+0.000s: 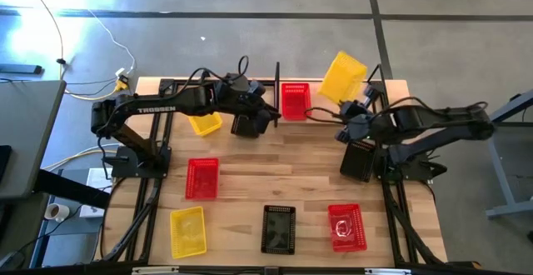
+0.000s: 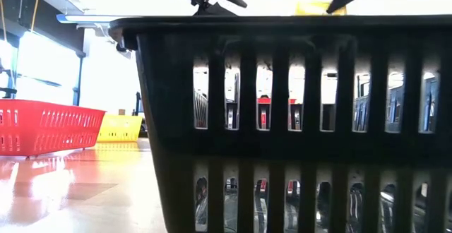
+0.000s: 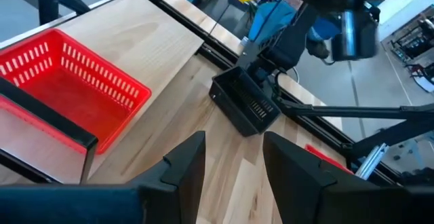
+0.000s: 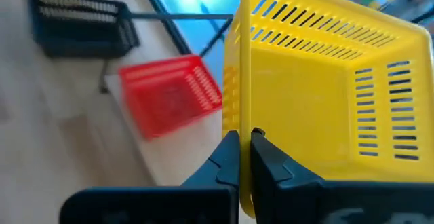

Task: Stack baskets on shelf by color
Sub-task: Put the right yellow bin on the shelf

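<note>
— Status on the right arm?

— Yellow basket [image 1: 342,77] is up off the table in my right gripper [image 4: 239,141], whose fingers are pinched together on its rim; it hangs tilted at the right end of the shelf [image 1: 325,111]. A red basket [image 1: 295,100] already sits at the left end of the shelf board.

— So which step is this?

— Carrying the yellow one to its slot, I judge. Next I need to level it and lower it beside the red one without knocking the red or the end post.

— And the left?

— My left gripper [image 3: 232,157] hovers just left of the red basket, fingers apart and holding nothing, with a black basket [image 1: 246,123] by it. More baskets still lie on the table [image 1: 250,175].
</note>
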`<action>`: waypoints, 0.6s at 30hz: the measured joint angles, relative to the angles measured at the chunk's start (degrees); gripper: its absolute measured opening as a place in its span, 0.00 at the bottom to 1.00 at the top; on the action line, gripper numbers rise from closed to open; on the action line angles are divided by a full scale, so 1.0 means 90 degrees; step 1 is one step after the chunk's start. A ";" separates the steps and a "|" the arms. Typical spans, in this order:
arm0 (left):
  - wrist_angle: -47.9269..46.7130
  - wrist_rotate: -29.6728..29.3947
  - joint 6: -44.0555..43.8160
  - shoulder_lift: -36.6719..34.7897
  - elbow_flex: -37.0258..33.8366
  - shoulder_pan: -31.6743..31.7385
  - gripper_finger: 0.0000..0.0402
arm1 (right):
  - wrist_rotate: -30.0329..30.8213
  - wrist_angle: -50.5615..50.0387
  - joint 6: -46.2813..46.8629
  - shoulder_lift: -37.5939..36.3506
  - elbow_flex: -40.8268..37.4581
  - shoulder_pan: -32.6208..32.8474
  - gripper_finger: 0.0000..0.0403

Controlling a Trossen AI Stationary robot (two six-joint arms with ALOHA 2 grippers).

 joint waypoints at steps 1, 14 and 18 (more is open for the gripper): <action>-0.0002 -0.0003 -0.0002 0.0000 0.0000 0.0001 0.35 | -0.0039 0.0215 -0.0357 -0.0168 -0.0208 -0.0092 0.00; 0.0000 -0.0357 -0.0058 0.0002 0.0000 0.0006 0.35 | -0.3022 0.1706 -0.3632 -0.1735 -0.2560 -0.2066 0.00; 0.0000 -0.0453 -0.0061 0.0002 0.0000 0.0006 0.35 | -0.3872 0.2086 -0.4185 -0.1622 -0.2832 -0.2585 0.00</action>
